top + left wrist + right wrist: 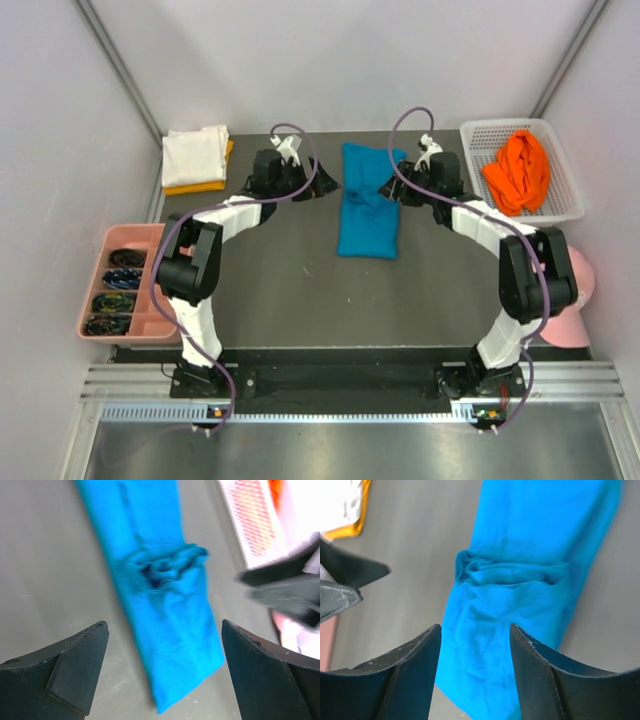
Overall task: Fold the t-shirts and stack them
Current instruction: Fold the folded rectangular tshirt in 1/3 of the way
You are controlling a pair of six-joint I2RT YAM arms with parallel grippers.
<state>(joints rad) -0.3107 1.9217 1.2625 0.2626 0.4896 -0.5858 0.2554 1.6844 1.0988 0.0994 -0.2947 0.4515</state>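
**Teal shirt mid-fold, both grippers empty beside it**

The teal shirt [368, 205] lies mid-table [280, 290] as a long narrow strip with a bunched ridge across its middle. The left gripper [164, 625] is spread wide and the right gripper [475, 627] about half spread, neither holding anything, one on each side of the strip. My read: the lengthwise fold is done and the cross fold is next. That calls for pinching both corners of one end and laying it over flat, smoothing out the ridge. The white basket [572, 210] holds a crumpled orange shirt [518, 172]. A white shirt [195, 153] sits stacked on a yellow-orange shirt [200, 186] at far left. The pink tray [92, 332] holds dark coiled bits I can't identify.
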